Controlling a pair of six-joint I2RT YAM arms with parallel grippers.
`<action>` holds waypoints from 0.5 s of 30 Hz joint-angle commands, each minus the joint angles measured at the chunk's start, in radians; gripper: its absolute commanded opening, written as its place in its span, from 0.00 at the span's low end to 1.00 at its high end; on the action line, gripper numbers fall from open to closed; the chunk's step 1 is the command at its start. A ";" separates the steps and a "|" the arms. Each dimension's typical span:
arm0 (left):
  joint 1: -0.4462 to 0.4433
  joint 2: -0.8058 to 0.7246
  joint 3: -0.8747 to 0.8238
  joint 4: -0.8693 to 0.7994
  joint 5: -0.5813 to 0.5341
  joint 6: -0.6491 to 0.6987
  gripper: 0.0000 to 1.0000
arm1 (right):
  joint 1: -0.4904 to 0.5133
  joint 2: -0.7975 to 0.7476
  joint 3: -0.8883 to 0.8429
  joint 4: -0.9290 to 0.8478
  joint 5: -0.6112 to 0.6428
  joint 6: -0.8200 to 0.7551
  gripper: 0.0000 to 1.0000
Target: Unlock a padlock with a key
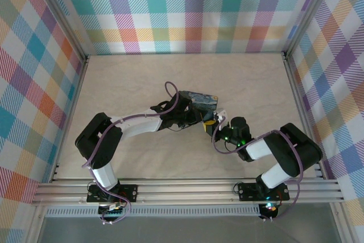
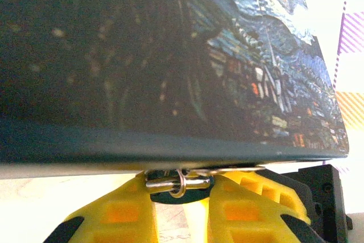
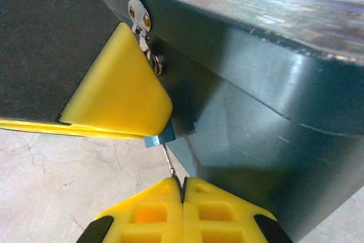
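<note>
The tiny blue padlock (image 3: 159, 139) hangs from the hasp (image 3: 139, 16) on the front of the dark-blue painted tin (image 1: 203, 101). My left gripper (image 2: 181, 186) is shut on the padlock, one yellow finger (image 2: 122, 211) on each side of its silvery shackle (image 2: 170, 184). From below, my right gripper (image 3: 183, 186) is shut on the key (image 3: 171, 162). The key's thin shaft runs up into the bottom of the padlock body. In the top view both grippers meet at the tin's near side, the left gripper (image 1: 205, 120) beside the right gripper (image 1: 219, 122).
The tin (image 3: 267, 83) stands mid-table on the beige tabletop (image 1: 142, 78), right over both grippers. A left finger (image 3: 122, 89) presses close beside the hasp. Plaid walls (image 1: 182, 9) enclose the table at back and sides.
</note>
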 commanded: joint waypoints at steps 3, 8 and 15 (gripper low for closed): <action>-0.028 -0.008 0.026 -0.038 0.120 0.012 0.18 | -0.065 -0.039 0.027 0.061 0.065 -0.003 0.00; -0.027 -0.006 0.020 -0.025 0.122 0.005 0.18 | -0.068 -0.029 0.051 0.017 -0.005 -0.002 0.00; -0.029 -0.001 0.024 -0.015 0.127 -0.003 0.18 | -0.064 0.050 0.046 0.114 -0.032 0.037 0.00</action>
